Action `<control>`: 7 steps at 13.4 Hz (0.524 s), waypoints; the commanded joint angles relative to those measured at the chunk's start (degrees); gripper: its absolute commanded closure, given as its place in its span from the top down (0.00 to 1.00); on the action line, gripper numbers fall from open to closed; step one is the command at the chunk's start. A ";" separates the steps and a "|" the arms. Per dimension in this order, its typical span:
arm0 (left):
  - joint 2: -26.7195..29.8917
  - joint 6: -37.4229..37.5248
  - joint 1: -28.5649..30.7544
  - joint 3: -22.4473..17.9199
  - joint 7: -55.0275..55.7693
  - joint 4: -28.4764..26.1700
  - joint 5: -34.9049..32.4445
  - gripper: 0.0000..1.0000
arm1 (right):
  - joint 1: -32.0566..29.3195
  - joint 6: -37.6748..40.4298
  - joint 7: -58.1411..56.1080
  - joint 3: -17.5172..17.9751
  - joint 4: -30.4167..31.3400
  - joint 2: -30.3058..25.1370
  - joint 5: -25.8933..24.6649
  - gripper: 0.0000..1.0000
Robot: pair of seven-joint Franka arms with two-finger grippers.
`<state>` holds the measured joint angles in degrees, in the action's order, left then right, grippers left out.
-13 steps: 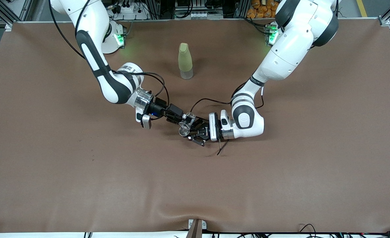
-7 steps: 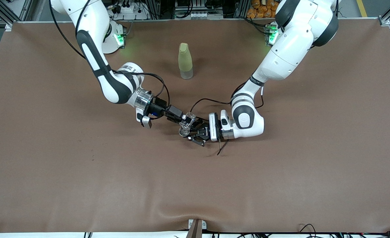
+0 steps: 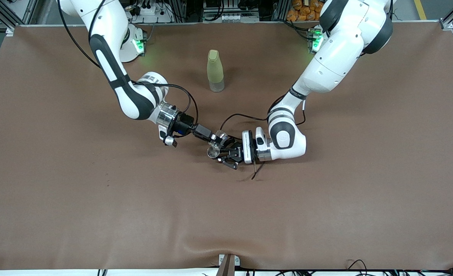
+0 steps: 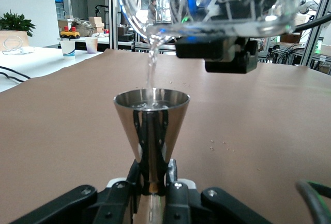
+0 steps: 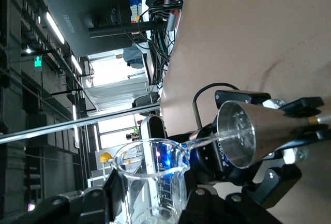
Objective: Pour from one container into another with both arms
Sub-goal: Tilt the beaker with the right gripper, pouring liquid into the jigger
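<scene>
The right gripper (image 3: 213,138), clamped on the glass cup (image 3: 219,137), has tipped it a little further than a second ago, and a thin stream runs from its lip (image 4: 153,38) into the metal cup (image 4: 151,131). The left gripper (image 3: 226,155) grasps the metal cup (image 3: 212,153) upright over mid-table, unmoved, nearer the camera than the bottle (image 3: 215,70).

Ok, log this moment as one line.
phase: pouring | right gripper: shut on tilted clear glass cup | left gripper: shut on silvery hourglass metal cup | stream entering metal cup
</scene>
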<state>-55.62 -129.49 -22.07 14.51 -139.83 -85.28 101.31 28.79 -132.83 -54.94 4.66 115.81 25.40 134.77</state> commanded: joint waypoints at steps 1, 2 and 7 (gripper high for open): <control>-0.54 0.29 -0.34 0.00 0.26 1.26 1.53 0.00 | 0.83 -0.85 3.26 -0.53 -0.59 -0.62 1.10 0.13; -0.54 0.29 -0.25 0.00 0.26 1.26 1.53 0.00 | 0.74 -0.85 3.35 -0.53 -0.68 -0.62 1.10 0.12; -0.36 0.29 0.01 -0.09 0.26 1.26 0.56 0.00 | 0.21 -0.76 8.36 -0.62 -0.85 -0.80 1.10 0.13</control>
<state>-55.62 -129.49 -22.00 14.46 -139.81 -85.15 101.31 28.79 -132.97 -48.06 4.26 115.10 25.40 134.78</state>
